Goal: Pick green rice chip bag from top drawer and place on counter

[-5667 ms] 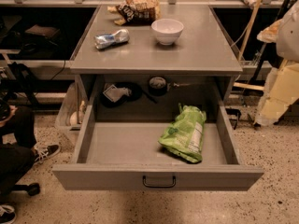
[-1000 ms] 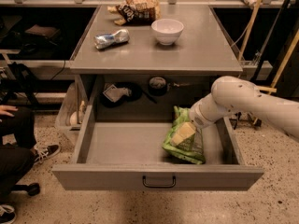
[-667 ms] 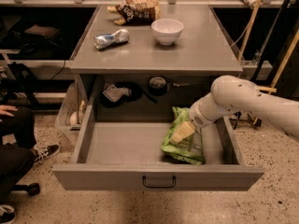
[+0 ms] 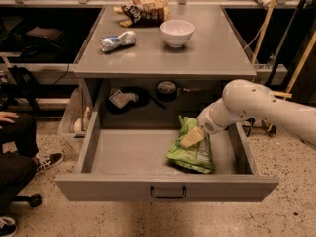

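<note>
The green rice chip bag (image 4: 196, 156) lies in the right half of the open top drawer (image 4: 133, 154), lime green with a white label. My gripper (image 4: 191, 138) comes in from the right on the white arm (image 4: 247, 105) and sits down on the bag's upper part, touching it. The bag rests on the drawer floor. The counter (image 4: 207, 53) is the grey cabinet top above the drawer.
On the counter stand a white bowl (image 4: 177, 32), a crushed silver can (image 4: 117, 41) and a brown-and-tan chip bag (image 4: 145, 8). A shelf behind the drawer holds dark items (image 4: 167, 89). The drawer handle (image 4: 168, 192) faces front. A person's legs (image 4: 15, 157) are at the left.
The arm, at the right edge in the earliest frame, has come in from the right and reached down onto the bag. Over the last second it has hardly moved; the bag lies where it was.
</note>
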{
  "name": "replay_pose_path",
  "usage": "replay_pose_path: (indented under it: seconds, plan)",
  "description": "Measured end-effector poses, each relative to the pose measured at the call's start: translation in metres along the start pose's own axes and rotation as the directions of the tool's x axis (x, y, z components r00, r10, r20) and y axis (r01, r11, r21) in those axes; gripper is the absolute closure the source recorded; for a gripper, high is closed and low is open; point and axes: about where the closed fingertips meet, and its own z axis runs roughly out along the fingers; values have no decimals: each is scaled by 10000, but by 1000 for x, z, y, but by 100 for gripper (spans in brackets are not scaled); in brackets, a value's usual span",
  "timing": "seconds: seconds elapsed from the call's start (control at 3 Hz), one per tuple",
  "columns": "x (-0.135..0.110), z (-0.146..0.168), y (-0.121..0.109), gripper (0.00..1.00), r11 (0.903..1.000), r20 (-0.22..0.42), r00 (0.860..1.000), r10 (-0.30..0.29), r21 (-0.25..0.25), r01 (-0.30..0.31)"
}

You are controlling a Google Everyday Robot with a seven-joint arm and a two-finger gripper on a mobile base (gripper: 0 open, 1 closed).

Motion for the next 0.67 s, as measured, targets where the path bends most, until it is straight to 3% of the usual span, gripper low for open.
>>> replay_pose_path:
  seconds: [0.33,0.67]
  plan:
    - [-2,-3,0,82,10000,29,10000,24,18,-24]
    - [-19,-54,-15,100,9977,1210,9926,139,636,-217]
